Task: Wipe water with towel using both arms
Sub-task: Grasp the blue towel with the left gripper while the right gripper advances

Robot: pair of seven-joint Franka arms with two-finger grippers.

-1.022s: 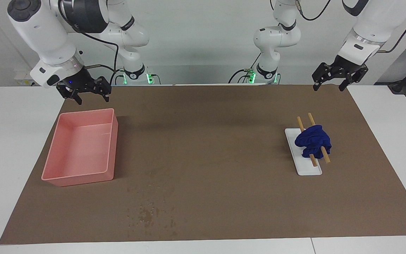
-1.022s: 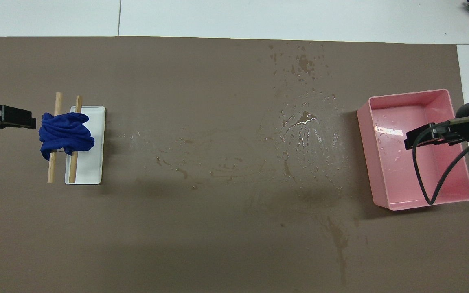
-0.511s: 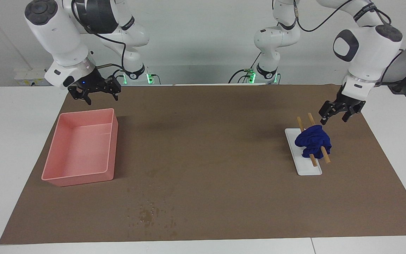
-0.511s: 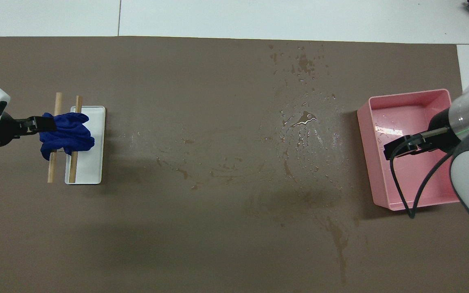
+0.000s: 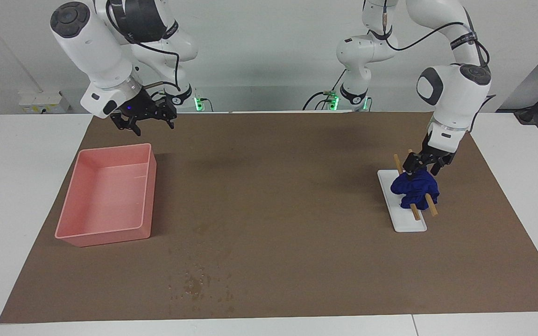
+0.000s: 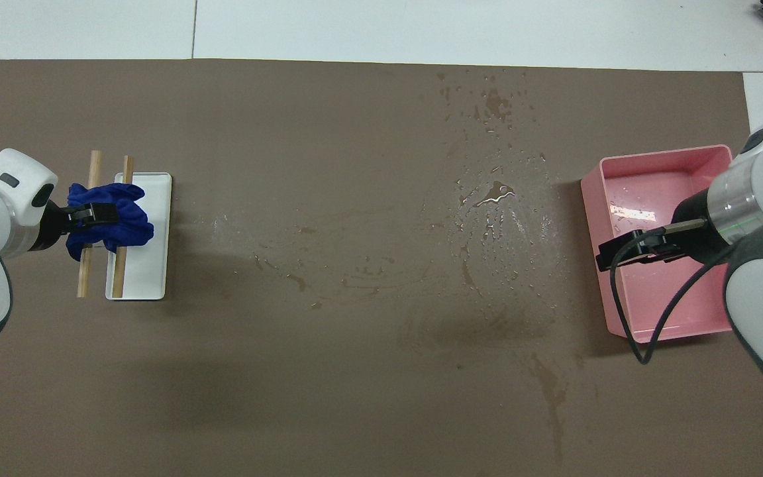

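Deep-blue towel [image 5: 414, 188] being reached by the left gripper [image 5: 421, 167] at the right of the facing frame.

The towel is lying across two wooden rods [image 5: 430, 205] on a white tray [image 5: 404, 221], and the gripper is pressing into its top; whether its jaws are clamping the cloth I cannot tell. The right gripper [image 5: 144, 120], jaws apart, is hovering at the pink tray's [image 5: 105, 233] upper edge. The water [image 5: 199, 282] is sitting low at centre. Next, I judge, comes a firm pinch and a lift toward it.
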